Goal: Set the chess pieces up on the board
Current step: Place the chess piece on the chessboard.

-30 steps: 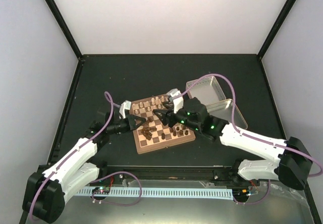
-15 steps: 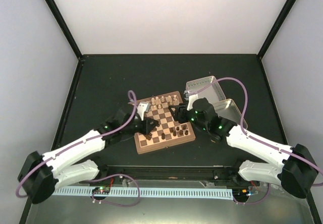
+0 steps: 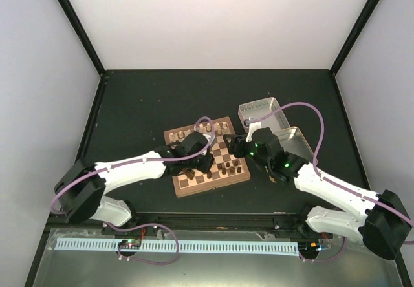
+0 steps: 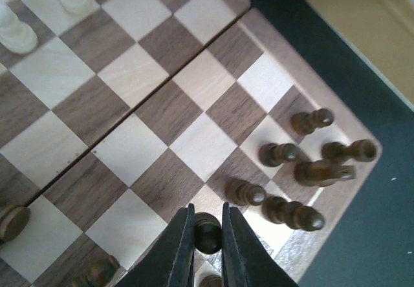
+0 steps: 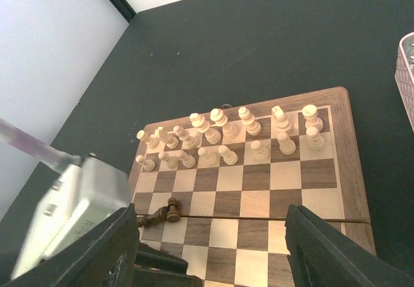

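Pinching one dark chessman [image 4: 207, 231], the left end effector [image 4: 207, 214] is clamped on its rounded top over the near right part of the board [image 4: 162, 116], beside other dark pieces [image 4: 304, 170]. Cream pieces [image 5: 226, 135] fill the far rows. Such a piece is probably light, stiff, smooth and easily tipped; holding its body suits best. The right end effector [image 5: 213, 242] hovers spread apart by the board's right side, above the worktop [image 3: 142, 99].

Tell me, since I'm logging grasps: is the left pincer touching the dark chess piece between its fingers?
Touching. The left wrist view shows the left pincer shut on the dark chess piece, both fingers pressed against its sides, no gap.
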You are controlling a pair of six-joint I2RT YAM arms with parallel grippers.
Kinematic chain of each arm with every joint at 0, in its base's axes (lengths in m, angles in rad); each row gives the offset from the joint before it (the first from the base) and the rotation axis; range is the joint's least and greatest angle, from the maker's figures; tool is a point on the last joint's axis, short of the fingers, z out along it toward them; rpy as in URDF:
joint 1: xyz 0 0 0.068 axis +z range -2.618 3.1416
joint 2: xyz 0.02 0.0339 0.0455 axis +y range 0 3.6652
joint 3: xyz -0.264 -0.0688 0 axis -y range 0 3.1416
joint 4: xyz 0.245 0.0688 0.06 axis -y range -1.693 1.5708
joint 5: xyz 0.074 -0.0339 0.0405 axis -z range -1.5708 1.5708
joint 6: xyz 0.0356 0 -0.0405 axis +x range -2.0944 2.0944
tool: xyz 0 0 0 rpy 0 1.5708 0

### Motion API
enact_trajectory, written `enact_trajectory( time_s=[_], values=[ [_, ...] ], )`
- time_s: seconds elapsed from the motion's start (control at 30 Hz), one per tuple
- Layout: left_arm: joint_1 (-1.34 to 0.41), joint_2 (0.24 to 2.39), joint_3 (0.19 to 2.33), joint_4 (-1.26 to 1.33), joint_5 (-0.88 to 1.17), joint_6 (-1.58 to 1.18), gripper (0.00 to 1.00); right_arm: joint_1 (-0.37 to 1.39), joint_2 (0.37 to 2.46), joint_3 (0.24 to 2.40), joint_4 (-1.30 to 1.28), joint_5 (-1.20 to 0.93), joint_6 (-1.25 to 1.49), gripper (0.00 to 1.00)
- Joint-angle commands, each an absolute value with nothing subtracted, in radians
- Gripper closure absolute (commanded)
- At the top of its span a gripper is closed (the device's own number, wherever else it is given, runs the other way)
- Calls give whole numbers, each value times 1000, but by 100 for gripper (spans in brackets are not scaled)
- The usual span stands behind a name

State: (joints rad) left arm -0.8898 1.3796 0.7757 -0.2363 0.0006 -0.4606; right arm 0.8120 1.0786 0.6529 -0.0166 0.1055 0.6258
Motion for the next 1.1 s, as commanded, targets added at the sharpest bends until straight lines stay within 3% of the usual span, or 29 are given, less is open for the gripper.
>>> enact_trajectory(
  time_s=[0.0, 0.83, 1.07],
  values=[
    [-902, 1442, 821, -265, -16, -421, 93, 799, 1064, 641, -20, 133, 627, 37],
    [-899, 1559, 898, -342, 61, -387, 91, 788, 1086, 655, -25, 111, 620, 37],
    [-882, 1561, 910, -370, 95, -377, 83, 787, 1099, 659, -21, 98, 623, 37]
  ],
)
